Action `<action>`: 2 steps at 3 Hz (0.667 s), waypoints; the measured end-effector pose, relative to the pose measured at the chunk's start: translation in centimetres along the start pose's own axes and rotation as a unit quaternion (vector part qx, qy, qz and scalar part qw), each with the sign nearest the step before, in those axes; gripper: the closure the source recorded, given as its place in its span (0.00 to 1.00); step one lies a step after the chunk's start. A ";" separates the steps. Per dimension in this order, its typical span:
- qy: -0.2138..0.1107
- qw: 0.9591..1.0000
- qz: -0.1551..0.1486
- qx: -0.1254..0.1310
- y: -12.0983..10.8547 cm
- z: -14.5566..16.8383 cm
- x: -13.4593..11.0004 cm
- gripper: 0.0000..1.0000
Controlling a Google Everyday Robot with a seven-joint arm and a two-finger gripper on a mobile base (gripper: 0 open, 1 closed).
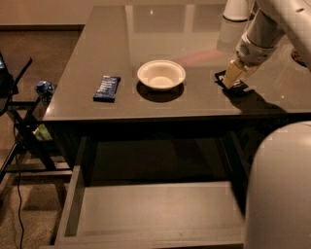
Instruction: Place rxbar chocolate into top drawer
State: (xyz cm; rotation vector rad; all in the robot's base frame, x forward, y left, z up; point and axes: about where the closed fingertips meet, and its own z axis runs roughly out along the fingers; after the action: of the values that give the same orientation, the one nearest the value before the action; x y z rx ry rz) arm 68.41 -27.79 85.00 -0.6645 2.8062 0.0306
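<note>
The rxbar chocolate is a small black bar lying flat on the grey table top at the right, mostly covered by my gripper. My gripper reaches down from the upper right and its tip is on the bar. The top drawer is pulled out below the table's front edge, and its flat grey bottom has nothing on it.
A white bowl stands mid-table, left of my gripper. A dark blue-wrapped bar lies near the table's left front. A white object stands at the back right. My white body fills the lower right. A black stand is at the left.
</note>
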 end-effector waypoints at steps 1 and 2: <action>-0.035 0.999 -0.028 -0.004 0.2 -1.4 1.1 1.00; -0.035 0.999 -0.028 -0.004 0.2 -1.4 1.1 1.00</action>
State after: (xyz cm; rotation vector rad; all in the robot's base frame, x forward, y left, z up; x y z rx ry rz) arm 67.03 -28.19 86.06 -0.7284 2.7206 0.0529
